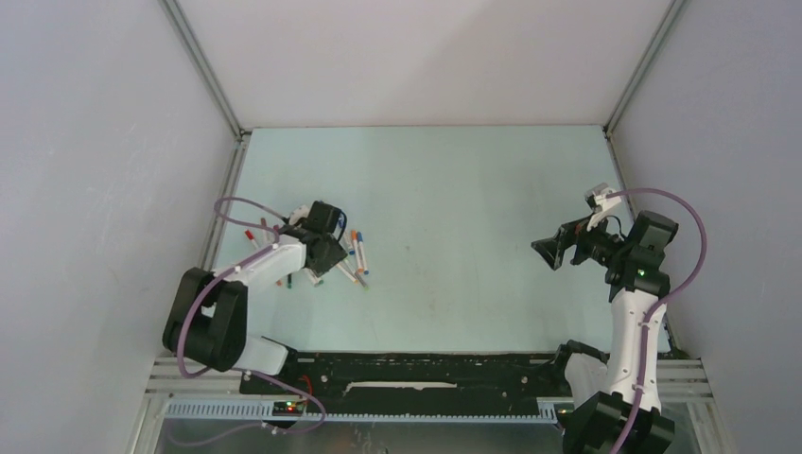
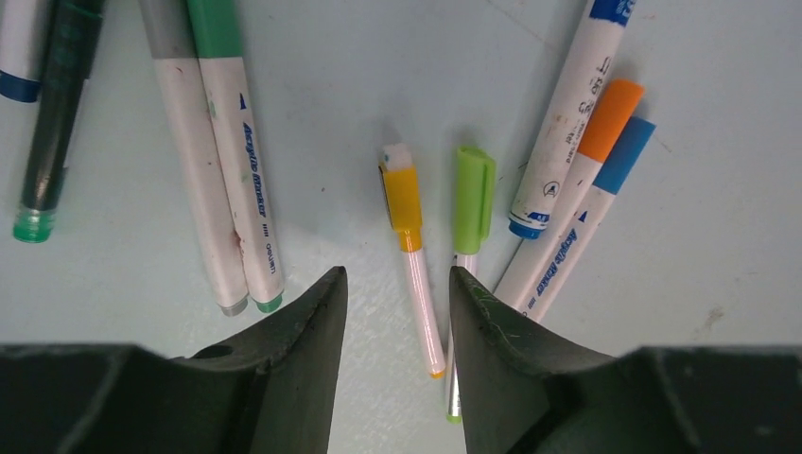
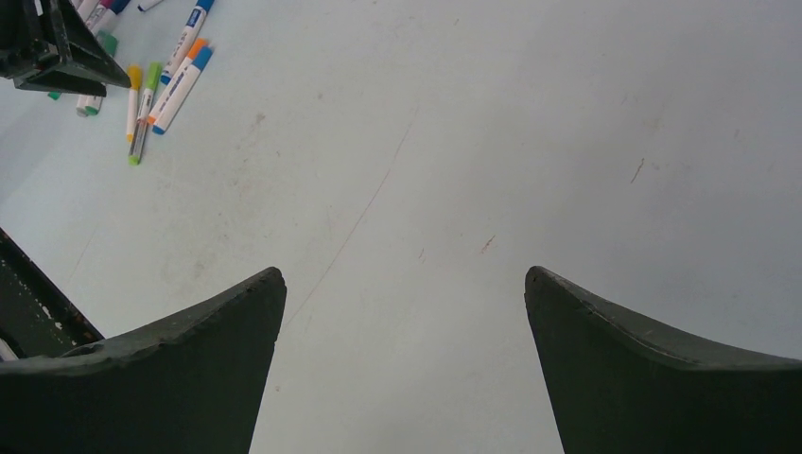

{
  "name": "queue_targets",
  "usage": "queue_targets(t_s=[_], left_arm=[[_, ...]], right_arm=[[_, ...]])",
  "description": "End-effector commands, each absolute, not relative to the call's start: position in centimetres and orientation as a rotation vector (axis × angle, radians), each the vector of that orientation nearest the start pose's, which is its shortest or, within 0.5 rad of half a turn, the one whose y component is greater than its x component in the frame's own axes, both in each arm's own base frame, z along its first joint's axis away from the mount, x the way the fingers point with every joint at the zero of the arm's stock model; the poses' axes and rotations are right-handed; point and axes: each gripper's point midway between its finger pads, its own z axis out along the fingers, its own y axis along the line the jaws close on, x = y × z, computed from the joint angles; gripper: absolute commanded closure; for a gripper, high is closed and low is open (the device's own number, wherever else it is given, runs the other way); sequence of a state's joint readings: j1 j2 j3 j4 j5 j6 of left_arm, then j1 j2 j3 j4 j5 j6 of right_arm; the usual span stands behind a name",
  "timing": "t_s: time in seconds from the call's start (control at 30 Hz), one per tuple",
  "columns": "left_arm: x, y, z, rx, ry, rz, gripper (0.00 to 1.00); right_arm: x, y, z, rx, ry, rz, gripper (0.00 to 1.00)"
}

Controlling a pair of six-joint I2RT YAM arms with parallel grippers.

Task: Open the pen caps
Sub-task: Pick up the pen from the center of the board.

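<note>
Clearly the left claw (image 2: 397, 280) is nearer: half-spread and gripping nothing, it straddles a thin pen (image 2: 422, 307) whose long axis runs straight ahead between its fingers, with the yellow cap (image 2: 401, 199) at the far end. The right claw (image 3: 405, 279) hangs wide-spread, well apart from it.

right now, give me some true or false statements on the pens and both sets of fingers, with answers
1. The yellow-capped pen lies between the left fingers. True.
2. The right fingers grip a pen. False: they stand wide apart with nothing between them.
3. The yellow cap is off its pen. False: it sits on the pen.
4. The orange-capped pen and the blue-capped pen lie side by side. True.
</note>
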State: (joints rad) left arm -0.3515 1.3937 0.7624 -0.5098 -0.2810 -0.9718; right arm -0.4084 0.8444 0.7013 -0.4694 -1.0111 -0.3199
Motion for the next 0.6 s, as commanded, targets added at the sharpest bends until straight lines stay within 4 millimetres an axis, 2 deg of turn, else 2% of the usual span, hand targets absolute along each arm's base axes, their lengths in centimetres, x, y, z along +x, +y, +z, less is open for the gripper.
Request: queue_targets(t_s=[0.0,0.57], left_arm=[[29.4,-10.1,4.6,-0.911,2.461,-0.143,0.53],[29.6,-10.3,3.3,-0.876,2.498,-0.089,0.56]], right_arm=[[25.9,4.2,20.2,-0.471,1.869,0.596,0.0],[25.9,4.4,20.2,-0.481,1.869,0.59,0.0]])
